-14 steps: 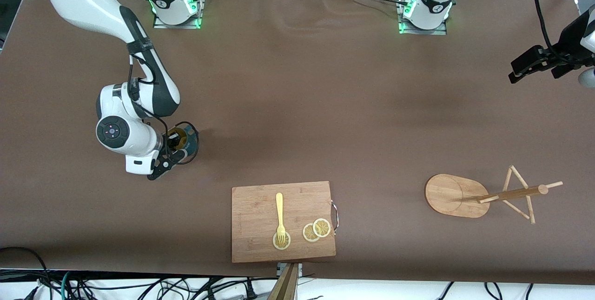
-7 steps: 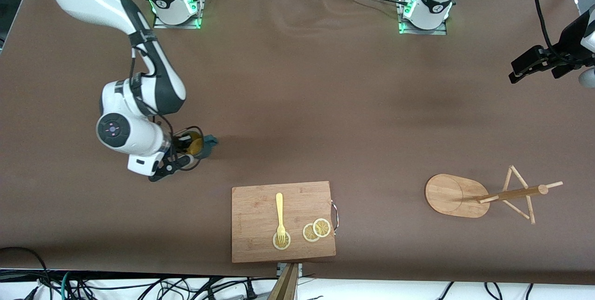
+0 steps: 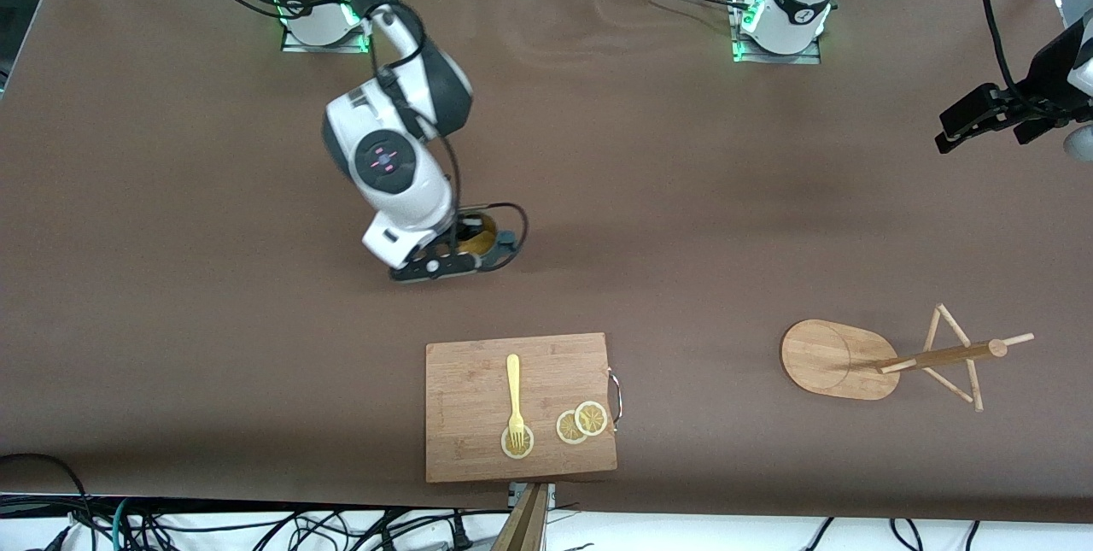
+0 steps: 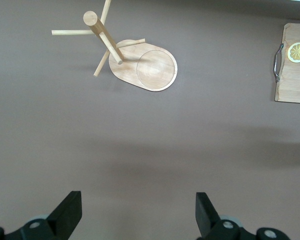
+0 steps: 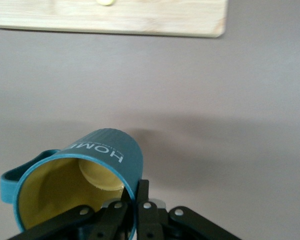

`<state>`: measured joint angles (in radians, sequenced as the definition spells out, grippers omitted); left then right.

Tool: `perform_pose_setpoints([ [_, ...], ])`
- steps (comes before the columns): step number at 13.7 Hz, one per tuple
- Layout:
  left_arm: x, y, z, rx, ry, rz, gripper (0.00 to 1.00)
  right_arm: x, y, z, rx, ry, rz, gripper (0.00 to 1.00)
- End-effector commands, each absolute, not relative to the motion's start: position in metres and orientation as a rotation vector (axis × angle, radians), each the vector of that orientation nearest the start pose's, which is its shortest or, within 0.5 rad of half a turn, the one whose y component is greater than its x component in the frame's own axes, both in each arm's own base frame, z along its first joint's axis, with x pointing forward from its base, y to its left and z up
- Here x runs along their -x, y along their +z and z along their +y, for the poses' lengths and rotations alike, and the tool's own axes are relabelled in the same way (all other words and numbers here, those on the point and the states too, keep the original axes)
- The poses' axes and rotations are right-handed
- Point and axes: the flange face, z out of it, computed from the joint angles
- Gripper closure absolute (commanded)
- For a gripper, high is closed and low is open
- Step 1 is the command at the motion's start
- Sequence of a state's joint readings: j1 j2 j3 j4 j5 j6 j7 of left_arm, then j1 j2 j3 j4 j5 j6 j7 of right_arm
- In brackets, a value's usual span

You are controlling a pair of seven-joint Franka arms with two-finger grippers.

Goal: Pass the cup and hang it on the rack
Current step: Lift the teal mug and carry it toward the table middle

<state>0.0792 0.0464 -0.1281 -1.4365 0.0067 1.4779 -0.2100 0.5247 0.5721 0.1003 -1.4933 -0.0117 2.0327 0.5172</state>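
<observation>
ribbed teal cup (image 5: 97,165) pinched at its rim by right gripper (image 5: 131,210); left gripper (image 4: 139,217) gapes empty.

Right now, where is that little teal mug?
The teal mug is in the right pincer, lifted over bare table above the cutting board, toward the right arm's end.

Teal cup (image 5: 97,165) hangs tilted in air; bamboo rack (image 3: 841,359) stands upright.

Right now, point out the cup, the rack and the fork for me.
cup (image 5: 97,150): right wrist view, on its ribbed teal outside wall.
rack (image 3: 939,356): front view, on the central post.
fork (image 3: 513,380): front view, on its yellow handle.
</observation>
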Motion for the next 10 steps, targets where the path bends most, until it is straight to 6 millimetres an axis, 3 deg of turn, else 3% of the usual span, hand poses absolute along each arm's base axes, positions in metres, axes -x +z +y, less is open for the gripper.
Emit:
perform_pose_setpoints([
  [1, -0.56, 0.66, -0.023, 3.108, -0.006, -0.237, 0.0, -0.554, 0.336, 0.463, 3.112, 0.065, -0.02, 1.0],
  [3, -0.561, 0.658, -0.02, 3.053, -0.007, -0.23, 0.0, -0.529, 0.329, 0.516, 3.098, 0.045, 0.033, 1.0],
  [6, -0.559, 0.661, -0.036, 2.977, -0.026, -0.173, 0.0, -0.489, 0.31, 0.576, 3.07, 0.021, -0.022, 1.0],
  [10, -0.555, 0.66, -0.046, 2.964, -0.006, -0.19, 0.0, -0.463, 0.295, 0.602, 3.054, 0.007, -0.007, 1.0],
])
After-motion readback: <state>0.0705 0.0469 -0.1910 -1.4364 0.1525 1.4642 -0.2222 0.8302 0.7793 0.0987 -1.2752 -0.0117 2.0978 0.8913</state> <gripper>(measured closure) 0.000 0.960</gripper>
